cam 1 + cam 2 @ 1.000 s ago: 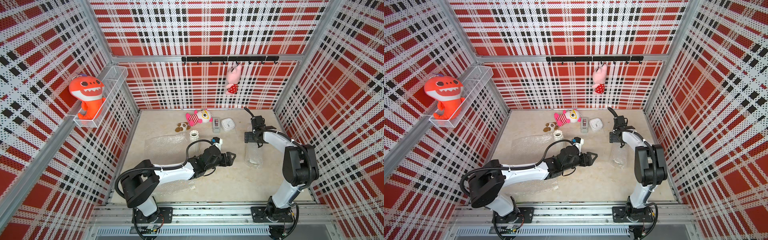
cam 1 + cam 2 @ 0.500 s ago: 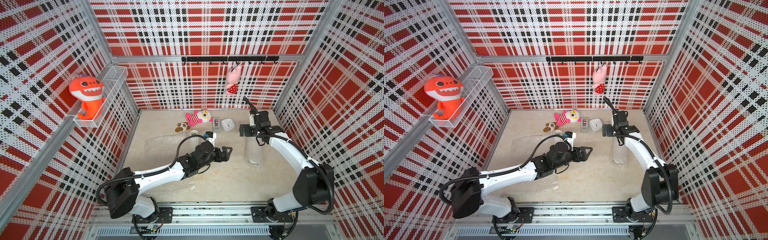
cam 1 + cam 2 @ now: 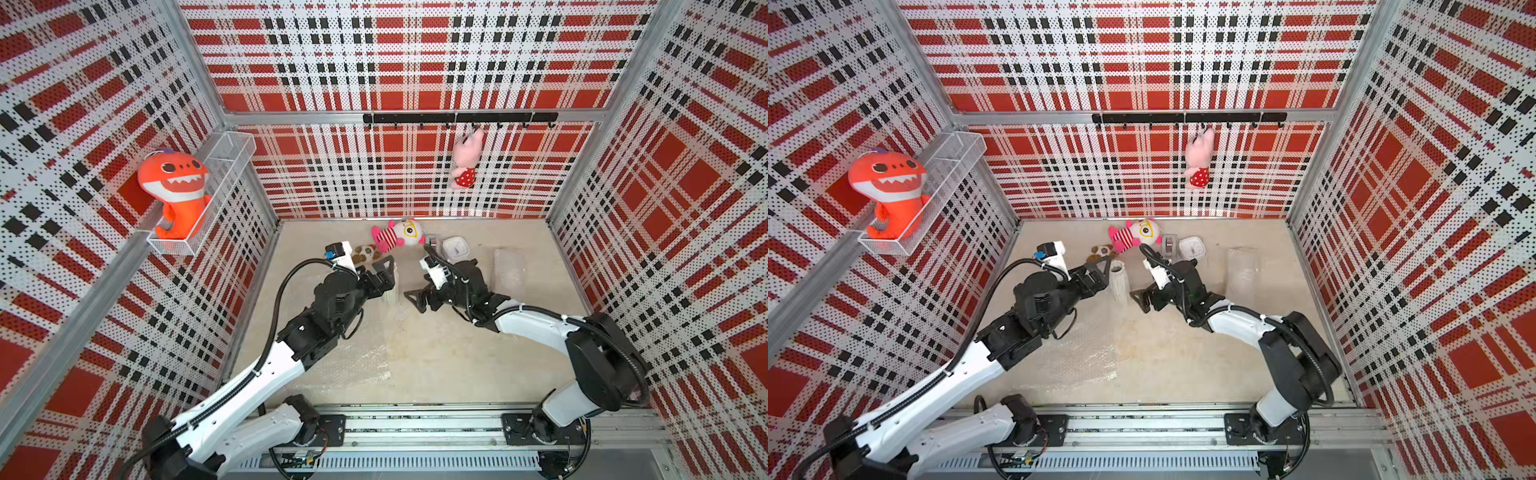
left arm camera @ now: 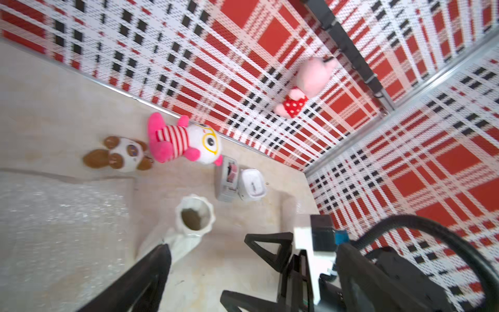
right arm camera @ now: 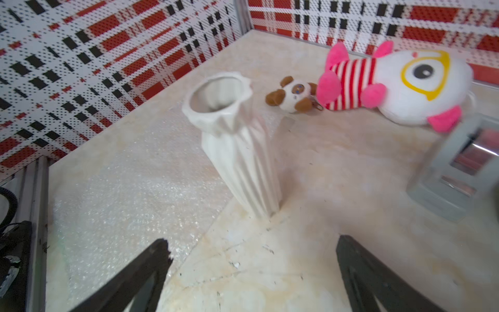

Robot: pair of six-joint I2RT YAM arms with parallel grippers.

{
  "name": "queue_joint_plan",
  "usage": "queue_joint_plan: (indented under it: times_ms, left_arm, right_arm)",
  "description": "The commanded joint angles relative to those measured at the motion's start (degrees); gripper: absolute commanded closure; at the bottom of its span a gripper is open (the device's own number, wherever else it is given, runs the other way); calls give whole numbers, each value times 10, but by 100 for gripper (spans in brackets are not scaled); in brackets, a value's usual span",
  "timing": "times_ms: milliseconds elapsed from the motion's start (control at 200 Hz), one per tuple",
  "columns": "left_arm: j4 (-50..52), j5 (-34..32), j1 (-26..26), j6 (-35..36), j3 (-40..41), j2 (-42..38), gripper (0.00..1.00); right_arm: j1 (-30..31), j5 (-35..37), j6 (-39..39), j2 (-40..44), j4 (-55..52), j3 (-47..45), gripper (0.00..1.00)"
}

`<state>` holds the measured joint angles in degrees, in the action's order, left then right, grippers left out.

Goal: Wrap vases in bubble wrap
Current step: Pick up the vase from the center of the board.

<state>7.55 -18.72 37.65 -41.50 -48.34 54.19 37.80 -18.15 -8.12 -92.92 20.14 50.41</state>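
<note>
When going for the slim vase (image 5: 240, 162), upright just behind the worktop's (image 3: 457, 357) centre beside the flat bubble wrap (image 5: 121, 189), come in level from the side. Likely favour the right gripper, spread wide, empty, close alongside it; leave the left gripper, equally wide and empty, facing it from nearby.

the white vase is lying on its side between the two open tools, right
Not quite. The white vase stands upright with its rim up, not on its side, as the right wrist view shows. The rest holds: in a top view it sits between the left tool and the right tool, both open.
</note>
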Motion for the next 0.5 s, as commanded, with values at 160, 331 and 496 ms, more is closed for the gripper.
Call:
queue_joint_plan:
  times_ms: [160,331,496]
  left_arm:
    - [53,29,-99,-12,57,-13,2]
    - [52,25,-119,-6,60,-2,2]
    - [49,16,-133,-6,64,22,2]
  right_arm:
    - [25,-20,40,-121,177,84,0]
    - [33,-10,62,-177,168,132,0]
    - [35,-7,68,-217,176,152,3]
